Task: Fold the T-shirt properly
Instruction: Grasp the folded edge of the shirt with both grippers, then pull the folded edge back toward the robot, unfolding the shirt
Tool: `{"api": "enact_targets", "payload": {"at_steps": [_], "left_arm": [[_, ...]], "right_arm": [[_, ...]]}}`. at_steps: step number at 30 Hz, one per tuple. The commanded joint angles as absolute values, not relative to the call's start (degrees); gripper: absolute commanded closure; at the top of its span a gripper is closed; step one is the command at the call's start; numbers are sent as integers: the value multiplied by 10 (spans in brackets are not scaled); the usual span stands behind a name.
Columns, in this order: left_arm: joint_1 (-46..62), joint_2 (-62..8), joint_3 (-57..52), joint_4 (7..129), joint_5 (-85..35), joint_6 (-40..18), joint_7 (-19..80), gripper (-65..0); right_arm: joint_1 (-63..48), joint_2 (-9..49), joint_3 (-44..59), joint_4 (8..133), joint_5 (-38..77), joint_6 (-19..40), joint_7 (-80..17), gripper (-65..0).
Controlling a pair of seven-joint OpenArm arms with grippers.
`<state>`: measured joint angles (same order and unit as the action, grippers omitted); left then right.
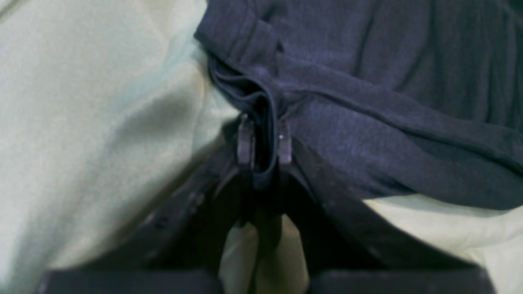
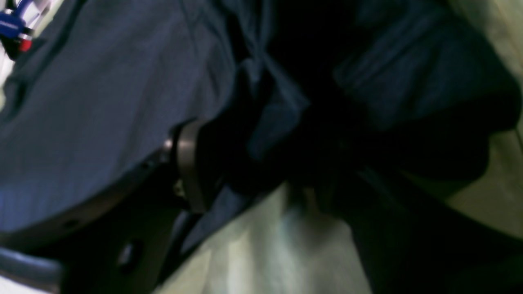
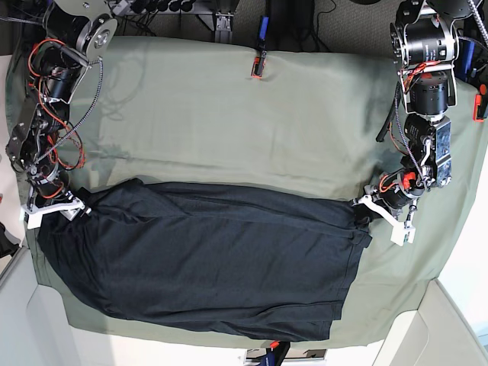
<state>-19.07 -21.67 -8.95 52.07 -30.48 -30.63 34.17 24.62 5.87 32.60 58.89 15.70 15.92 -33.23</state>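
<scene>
The dark charcoal T-shirt [image 3: 206, 255] lies spread across the pale sage-green table cloth [image 3: 229, 122], its upper edge pulled into a straight line between the two grippers. My left gripper [image 3: 367, 207] is at the shirt's right upper corner. In the left wrist view this gripper [image 1: 265, 143] is shut on a fold of the hemmed edge of the shirt [image 1: 367, 122]. My right gripper [image 3: 80, 209] is at the shirt's left upper corner. In the right wrist view, bunched shirt fabric [image 2: 102, 102] fills the right gripper [image 2: 265, 175], with one finger [image 2: 188, 167] showing.
A red and blue clamp [image 3: 258, 65] pins the cloth at the table's far edge. An orange clamp [image 3: 268, 348] sits at the near edge. The cloth's side edges lie just outside both grippers. Arm bases and cables stand at both far corners.
</scene>
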Motion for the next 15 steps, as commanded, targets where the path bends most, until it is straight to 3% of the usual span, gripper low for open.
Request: {"api": "enact_targets", "payload": {"at_steps": [1,4,9,10,15], "left_arm": [[-200,-221,-88,525,-297,-306,355,-55],[-200,-221,-88,525,-289,-306,356,-21],[-200,-221,-89,525,-288,-307,361,0],[-200,-223,-89,525,-289,-307,365,0],[-198,-247,-113,566,-395,-352,428,0]], "right_arm": [[268,63,318,589,157,153,-321,-356],[273,63,298,575,140,147,-310,-336],[271,63,289,571,121,148,-310,-24],[271,63,289,571,117,149,-311,0],[267,68,289,593,109,174,-338,0]]}}
